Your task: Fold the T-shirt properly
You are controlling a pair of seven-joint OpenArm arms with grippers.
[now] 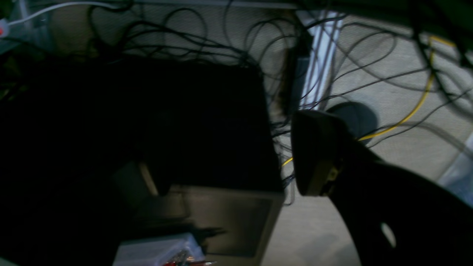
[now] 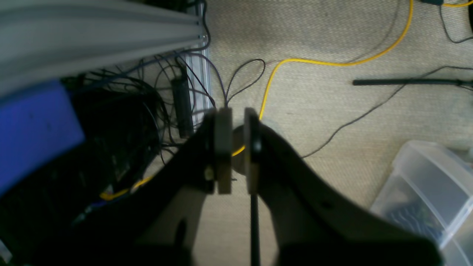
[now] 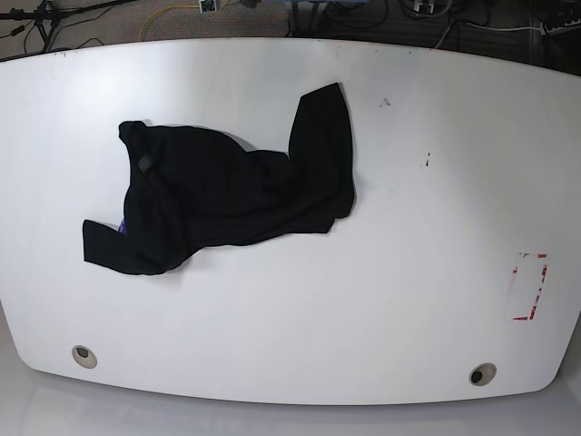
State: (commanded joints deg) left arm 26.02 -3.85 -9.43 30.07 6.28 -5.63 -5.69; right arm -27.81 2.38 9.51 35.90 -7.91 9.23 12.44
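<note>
The black T-shirt (image 3: 227, 195) lies crumpled on the left half of the white table (image 3: 408, 272) in the base view. One sleeve sticks up toward the far edge, and a purple bit shows at the shirt's lower left end. Only the tips of both grippers appear at the top edge of the base view. Both wrist views look down at the floor beside the table, with the T-shirt out of their sight. My left gripper (image 1: 229, 170) is open with a wide gap and holds nothing. The fingers of my right gripper (image 2: 238, 147) stand almost together with only a thin slit, nothing between them.
A red-marked rectangle (image 3: 529, 286) is on the table's right side. Two round holes (image 3: 83, 355) (image 3: 482, 373) sit near the front edge. Tangled cables (image 1: 221, 44), a yellow cable (image 2: 332, 62) and a clear plastic bin (image 2: 428, 192) lie on the carpet.
</note>
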